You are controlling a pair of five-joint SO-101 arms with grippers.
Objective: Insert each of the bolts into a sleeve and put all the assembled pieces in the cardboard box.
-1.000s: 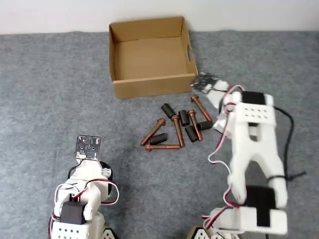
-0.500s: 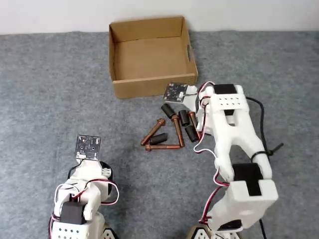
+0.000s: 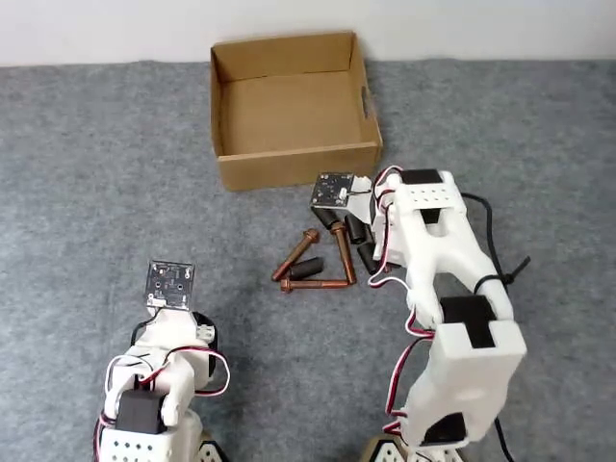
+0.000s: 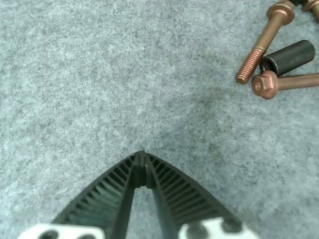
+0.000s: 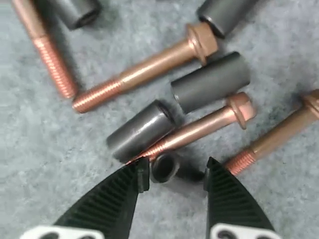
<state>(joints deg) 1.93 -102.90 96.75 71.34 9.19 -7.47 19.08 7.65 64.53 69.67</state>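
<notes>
Grey, short-pile felt covers the table, its surface matte and fibrous. At the near left, the left gripper, with black ribbed fingers tapering to points, is closed with its tips pressed together; it holds nothing and hangs over bare felt. Toward the centre lies a loose heap of copper-coloured metal bolts with hexagonal flanged heads and threaded ends, mixed with smooth black cylindrical sleeves. One bolt runs diagonally with its head toward the box; another bolt lies crosswise, head toward the left arm; a third bolt has its long axis running away from the arms, head at the far end. Behind the heap stands the brown open-topped cardboard box, square, with a slot handle in its right wall. At the right, the right gripper is parted moderately, grasping nothing, its jaws either side of a short black sleeve seen end-on, bore facing the wrist camera; whether the fingers touch it cannot be told.
</notes>
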